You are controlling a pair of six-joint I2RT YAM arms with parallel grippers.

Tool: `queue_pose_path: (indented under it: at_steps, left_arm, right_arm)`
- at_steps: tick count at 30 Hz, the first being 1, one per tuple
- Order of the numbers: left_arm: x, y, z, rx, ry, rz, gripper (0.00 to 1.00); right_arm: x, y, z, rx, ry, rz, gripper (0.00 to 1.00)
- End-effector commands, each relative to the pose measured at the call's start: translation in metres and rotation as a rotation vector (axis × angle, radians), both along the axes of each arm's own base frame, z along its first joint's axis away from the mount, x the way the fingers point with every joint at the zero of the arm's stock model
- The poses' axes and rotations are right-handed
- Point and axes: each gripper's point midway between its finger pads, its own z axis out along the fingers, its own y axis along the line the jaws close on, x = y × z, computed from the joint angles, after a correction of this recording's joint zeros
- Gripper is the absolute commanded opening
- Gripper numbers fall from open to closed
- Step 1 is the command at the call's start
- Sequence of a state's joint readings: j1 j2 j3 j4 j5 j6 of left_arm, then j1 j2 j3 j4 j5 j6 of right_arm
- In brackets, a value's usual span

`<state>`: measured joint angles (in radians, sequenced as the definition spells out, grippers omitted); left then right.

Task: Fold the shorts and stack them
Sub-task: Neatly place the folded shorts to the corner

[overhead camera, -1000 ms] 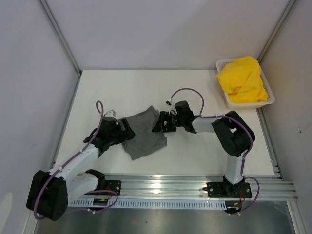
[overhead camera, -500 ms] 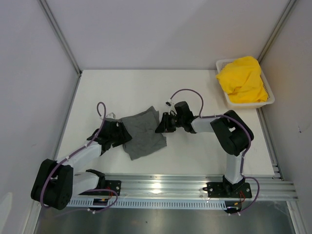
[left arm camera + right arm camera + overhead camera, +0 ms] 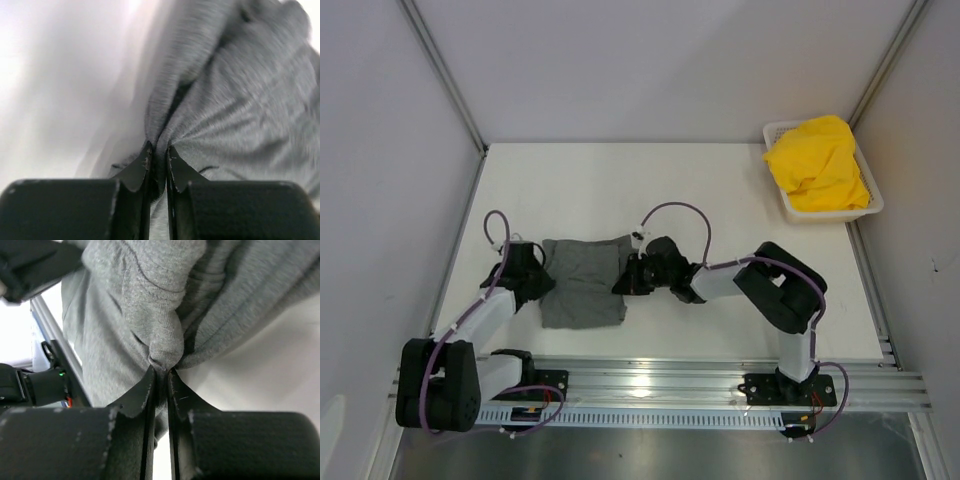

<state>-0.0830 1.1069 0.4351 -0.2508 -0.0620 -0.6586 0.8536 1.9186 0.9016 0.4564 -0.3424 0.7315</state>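
Both pincers have clamped shut now. The left gripper (image 3: 538,282) bites the left edge of the grey shorts (image 3: 582,285), the right gripper (image 3: 623,278) the right edge. The cloth has dragged leftward, seemingly flatter, lying lower-left of centre.

A white table (image 3: 740,190) stretches away beyond the left gripper (image 3: 542,283) and right gripper (image 3: 624,277), enclosed by 3 pale grey walls (image 3: 650,60). On the near side, an aluminium rail (image 3: 670,385) edges it. Light is soft and even.
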Motion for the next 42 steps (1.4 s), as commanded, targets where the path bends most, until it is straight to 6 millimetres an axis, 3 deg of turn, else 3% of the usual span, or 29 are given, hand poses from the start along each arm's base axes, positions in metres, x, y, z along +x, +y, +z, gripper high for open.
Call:
queue_pose_path:
  at_steps: [1, 2, 5, 6, 7, 9, 15, 21, 22, 24, 25, 28, 37, 38, 41, 42]
  left_arm:
    - [-0.004, 0.050, 0.001, 0.077, 0.057, 0.210, 0.10]
    - [-0.006, 0.054, -0.001, 0.075, 0.069, 0.233, 0.13]
    - [-0.011, 0.060, -0.003, 0.062, 0.074, 0.241, 0.46]
    - [-0.014, 0.061, -0.002, 0.062, 0.076, 0.255, 0.96]
    - [-0.015, 0.066, 0.003, 0.077, 0.054, 0.286, 0.99]
    - [-0.020, 0.071, 0.009, 0.099, 0.056, 0.307, 0.99]
    - [-0.012, 0.076, 0.052, 0.093, -0.102, 0.362, 0.99]
    - [-0.007, 0.074, 0.109, 0.081, -0.268, 0.348, 0.99]
    - [-0.004, 0.074, 0.126, 0.080, -0.308, 0.344, 0.99]
    - [-0.005, 0.071, 0.139, 0.074, -0.329, 0.320, 0.99]
    - [-0.001, 0.070, 0.157, 0.071, -0.365, 0.311, 0.99]
    - [0.003, 0.061, 0.175, 0.052, -0.369, 0.253, 0.99]
    - [0.004, 0.054, 0.182, 0.057, -0.366, 0.182, 0.99]
    - [0.004, 0.054, 0.183, 0.059, -0.367, 0.174, 0.99]
    - [0.008, 0.049, 0.182, 0.057, -0.355, 0.133, 0.99]
    - [0.008, 0.049, 0.183, 0.061, -0.351, 0.123, 0.99]
  right_arm:
    - [-0.007, 0.025, 0.001, 0.031, -0.018, -0.063, 0.00]
    - [-0.006, 0.037, 0.006, 0.051, -0.019, -0.064, 0.00]
    - [-0.018, 0.061, 0.003, 0.051, -0.018, -0.031, 0.00]
    - [-0.025, 0.068, 0.002, 0.052, -0.018, -0.018, 0.00]
    - [-0.026, 0.071, -0.004, 0.042, -0.013, -0.019, 0.00]
    - [-0.029, 0.080, -0.003, 0.054, -0.010, -0.017, 0.00]
    - [-0.031, 0.097, -0.014, 0.059, 0.011, 0.004, 0.00]
    - [-0.037, 0.118, -0.024, 0.034, 0.011, 0.031, 0.00]
    - [-0.039, 0.125, -0.021, 0.047, 0.016, 0.029, 0.00]
    - [-0.041, 0.131, -0.025, 0.056, 0.024, 0.027, 0.00]
    - [-0.044, 0.139, -0.020, 0.076, 0.027, 0.030, 0.00]
    - [-0.046, 0.150, -0.020, 0.084, 0.023, 0.017, 0.00]
    - [-0.061, 0.192, -0.029, 0.110, 0.047, 0.049, 0.01]
    - [-0.063, 0.194, -0.034, 0.107, 0.052, 0.047, 0.09]
    - [-0.061, 0.198, -0.026, 0.143, 0.044, 0.031, 0.45]
    - [-0.060, 0.196, -0.022, 0.146, 0.040, 0.025, 0.51]
